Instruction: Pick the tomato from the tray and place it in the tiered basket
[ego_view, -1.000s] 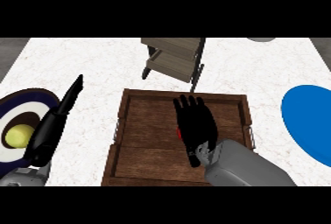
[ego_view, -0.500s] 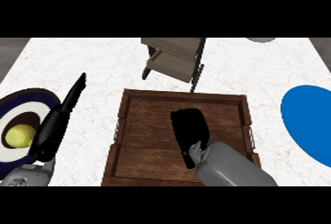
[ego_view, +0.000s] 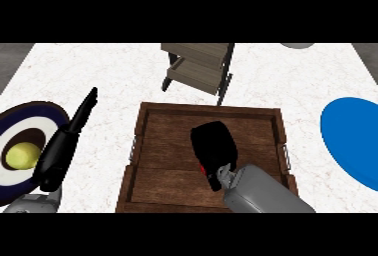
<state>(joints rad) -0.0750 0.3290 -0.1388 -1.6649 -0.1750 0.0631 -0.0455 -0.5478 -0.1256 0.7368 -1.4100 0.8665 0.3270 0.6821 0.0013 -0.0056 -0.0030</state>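
R hand (ego_view: 215, 150) curled over tomato (ego_view: 202, 169) in tray (ego_view: 255, 120), prob. gripping; mostly hidden. Tiered basket (ego_view: 198, 67) straight ahead, beyond tray. L hand (ego_view: 65, 145) resting open.

Setting: kitchen counter. Evidence: white marble-patterned countertop (ego_view: 88, 70) carrying tableware, namely a dark wooden serving tray with metal side handles (ego_view: 258, 125), a grey two-level wire-framed basket (ego_view: 198, 67), a round blue plate (ego_view: 354, 137), and a navy-rimmed round plate (ego_view: 22, 117) holding a yellow fruit (ego_view: 22, 154)

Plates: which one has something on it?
The dark plate at the left edge; a yellow object sits at its centre. The blue plate on the right is bare.
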